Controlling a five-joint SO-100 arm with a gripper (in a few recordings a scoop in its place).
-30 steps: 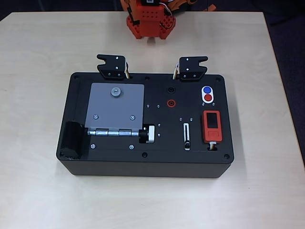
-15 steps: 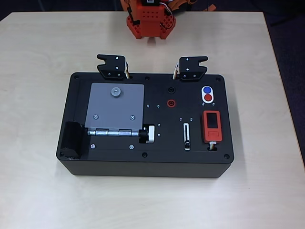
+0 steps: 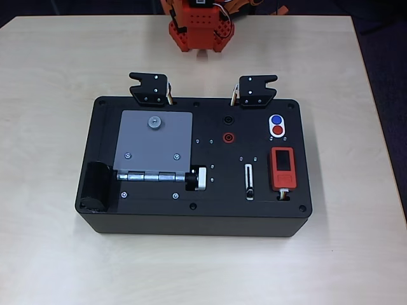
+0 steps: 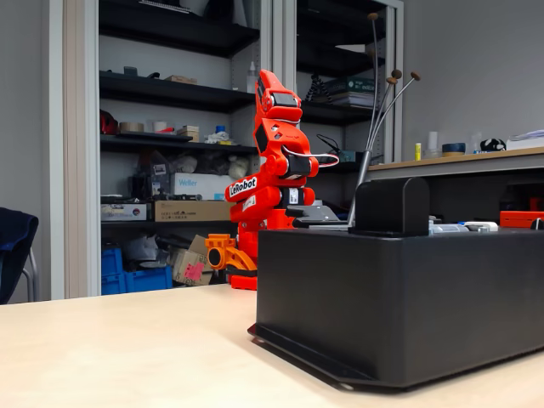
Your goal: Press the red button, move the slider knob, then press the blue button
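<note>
A black box (image 3: 159,213) sits mid-table in the overhead view. Near its right end a white oval holds the blue button (image 3: 276,119) with the red button (image 3: 277,131) just below it. The slider knob (image 3: 250,192) is a tiny dark nub at the lower end of its white-outlined slot (image 3: 249,180). My orange arm (image 4: 276,170) stands folded upright behind the box, well away from the buttons; its base (image 3: 200,28) is at the table's far edge. My gripper (image 4: 223,252) seems held high above the table, and how its jaws stand is unclear. It holds nothing that I can see.
The box also carries a grey hinged plate (image 3: 154,141) with a silver-and-black knob (image 3: 198,178), a red ring socket (image 3: 227,136), an orange-red device (image 3: 282,168), a black cylinder (image 3: 96,185) and two black brackets (image 3: 151,88) (image 3: 255,90). Bare tabletop surrounds the box.
</note>
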